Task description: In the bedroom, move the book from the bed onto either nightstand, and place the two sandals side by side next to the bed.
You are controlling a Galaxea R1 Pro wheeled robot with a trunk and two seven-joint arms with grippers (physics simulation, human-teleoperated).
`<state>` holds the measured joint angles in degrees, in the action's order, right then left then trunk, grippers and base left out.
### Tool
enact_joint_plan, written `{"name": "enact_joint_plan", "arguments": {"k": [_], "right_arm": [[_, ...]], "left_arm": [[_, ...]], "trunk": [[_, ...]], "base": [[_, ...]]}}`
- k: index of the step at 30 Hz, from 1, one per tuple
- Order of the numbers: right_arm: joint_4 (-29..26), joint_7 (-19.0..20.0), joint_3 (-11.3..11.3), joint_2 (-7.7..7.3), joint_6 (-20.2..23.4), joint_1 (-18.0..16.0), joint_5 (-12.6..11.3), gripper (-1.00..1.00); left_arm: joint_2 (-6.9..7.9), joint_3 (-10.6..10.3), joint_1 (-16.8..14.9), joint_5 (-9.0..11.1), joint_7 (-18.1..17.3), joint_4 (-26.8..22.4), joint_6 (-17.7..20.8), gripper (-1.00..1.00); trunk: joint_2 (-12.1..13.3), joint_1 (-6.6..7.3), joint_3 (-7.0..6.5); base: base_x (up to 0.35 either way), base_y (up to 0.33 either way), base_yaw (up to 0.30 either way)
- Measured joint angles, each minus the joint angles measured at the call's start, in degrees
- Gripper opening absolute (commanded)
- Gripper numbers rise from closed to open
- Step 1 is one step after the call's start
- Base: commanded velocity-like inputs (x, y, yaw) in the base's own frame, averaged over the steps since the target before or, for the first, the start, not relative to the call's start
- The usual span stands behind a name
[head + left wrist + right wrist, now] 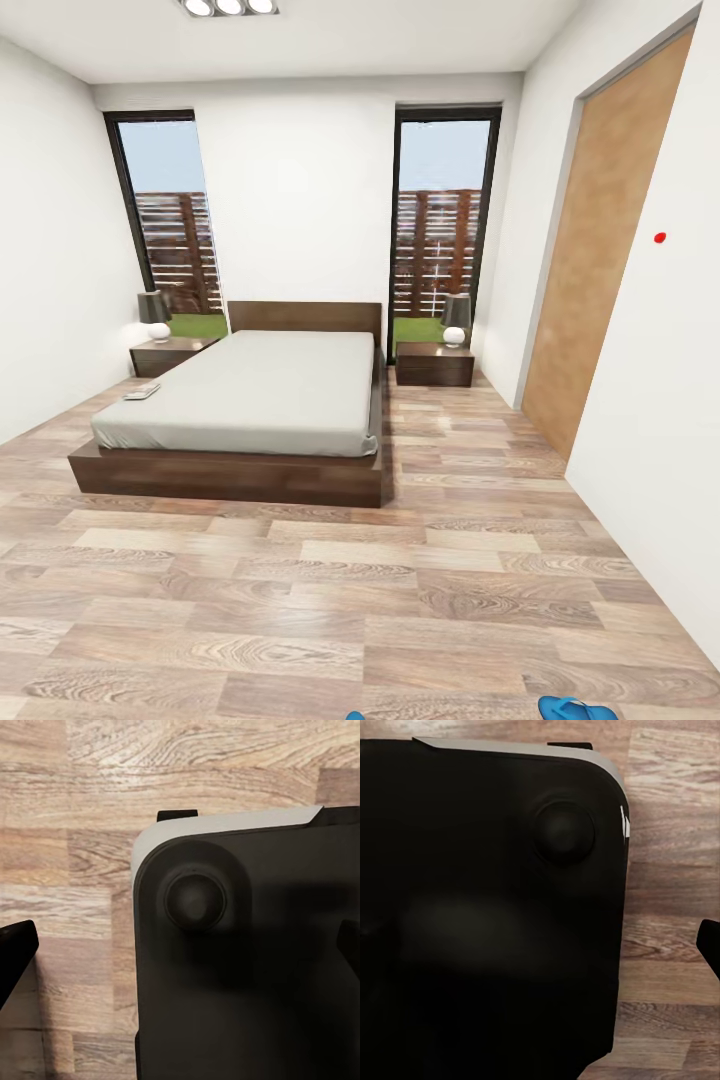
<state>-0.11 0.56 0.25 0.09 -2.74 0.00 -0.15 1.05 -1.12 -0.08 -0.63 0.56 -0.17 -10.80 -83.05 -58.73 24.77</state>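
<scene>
A: Two nightstands flank the bed (260, 400): the left nightstand (165, 355) and the right nightstand (435, 363), each carrying a small lamp, each standing before a tall dark-framed window.

B: Where is the book (142, 392)?

A: On the grey mattress, close to its left edge and nearer the foot than the headboard. It lies flat. It is small at this range, so its lettering is unreadable; its long axis seems to run roughly across the bed, tilted slightly.

B: And the bed itself?

A: Its long axis runs away from the camera, headboard against the far wall, foot toward us.

B: The sandals?

A: One blue sandal (578, 710) lies on the plank floor (300, 600) at the near edge of the head view, to the right; a blue sliver (356, 715) pokes in further left. Both are cut off, so which way they point I cannot tell.

B: The grippers?

A: Each wrist camera looks down on the robot's dark base (247, 960) over the wood floor. Dark finger edges show at the frame borders, but whether either pair is spread or closed I cannot tell.
</scene>
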Motion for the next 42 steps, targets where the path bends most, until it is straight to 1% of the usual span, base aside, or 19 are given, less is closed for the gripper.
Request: {"name": "enact_joint_plan", "arguments": {"k": [21, 42], "right_arm": [[0.0, 0.0, 0.0, 0.00, 0.0, 0.0, 0.0, 1.00], [0.0, 0.0, 0.0, 0.00, 0.0, 0.0, 0.0, 1.00]], "left_arm": [[0.00, 0.0, 0.0, 0.0, 0.0, 0.0, 0.0, 1.00], [0.00, 0.0, 0.0, -0.1, 0.0, 0.0, 0.0, 1.00]], "trunk": [[0.0, 0.00, 0.00], [0.0, 0.01, 0.00]], "base": [[0.004, 0.000, 0.000], [0.084, 0.000, 0.000]]}}
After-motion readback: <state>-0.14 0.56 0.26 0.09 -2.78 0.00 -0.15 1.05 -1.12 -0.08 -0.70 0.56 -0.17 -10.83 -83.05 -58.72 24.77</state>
